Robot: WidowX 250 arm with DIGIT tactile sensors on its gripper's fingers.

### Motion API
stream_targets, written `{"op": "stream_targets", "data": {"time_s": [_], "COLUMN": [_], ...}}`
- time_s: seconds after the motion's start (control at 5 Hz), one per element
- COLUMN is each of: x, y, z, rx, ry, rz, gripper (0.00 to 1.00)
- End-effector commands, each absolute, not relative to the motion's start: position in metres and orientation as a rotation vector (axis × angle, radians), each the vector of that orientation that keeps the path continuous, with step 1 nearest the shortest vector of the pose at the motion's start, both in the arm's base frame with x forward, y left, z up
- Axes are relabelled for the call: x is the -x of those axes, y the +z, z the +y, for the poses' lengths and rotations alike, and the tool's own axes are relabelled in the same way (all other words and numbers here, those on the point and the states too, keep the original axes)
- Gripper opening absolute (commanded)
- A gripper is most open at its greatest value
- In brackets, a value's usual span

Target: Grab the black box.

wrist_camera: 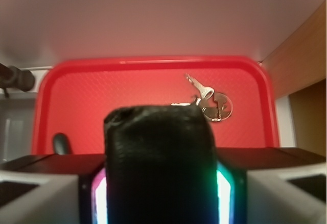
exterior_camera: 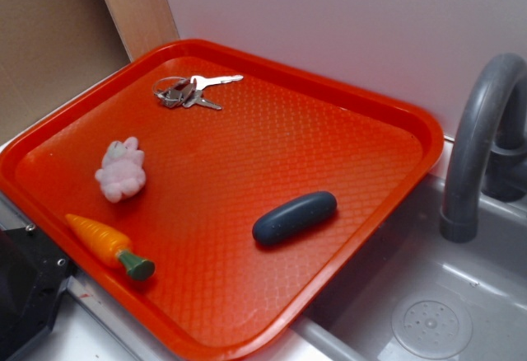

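Beside the grey sink [exterior_camera: 494,295], our red tray [exterior_camera: 247,171] carries keys [exterior_camera: 191,91], bunny [exterior_camera: 121,171] and carrot [exterior_camera: 109,246]. Our pincer [wrist_camera: 159,183] clamps the black box [wrist_camera: 159,157], lifted clear of the tray.

Carrier: my red tray [exterior_camera: 362,122].
On it: keys [exterior_camera: 191,91], plush bunny [exterior_camera: 122,171], toy carrot [exterior_camera: 109,245], blue-grey capsule [exterior_camera: 294,218].

Glossy textured plastic tray [exterior_camera: 346,155], shiny metal keys [exterior_camera: 191,91], fuzzy matt black box [wrist_camera: 159,157].
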State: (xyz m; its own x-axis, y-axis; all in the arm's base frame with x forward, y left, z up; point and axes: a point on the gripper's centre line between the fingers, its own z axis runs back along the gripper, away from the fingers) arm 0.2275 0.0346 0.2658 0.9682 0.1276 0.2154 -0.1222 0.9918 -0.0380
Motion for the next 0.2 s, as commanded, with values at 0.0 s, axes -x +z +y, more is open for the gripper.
{"op": "stream_targets", "data": {"time_s": [0.0], "x": [-0.236], "y": [0.308], "z": [0.0365], "rx": [-0.026], "ry": [0.16], "rz": [-0.22], "gripper": [0.0]}}
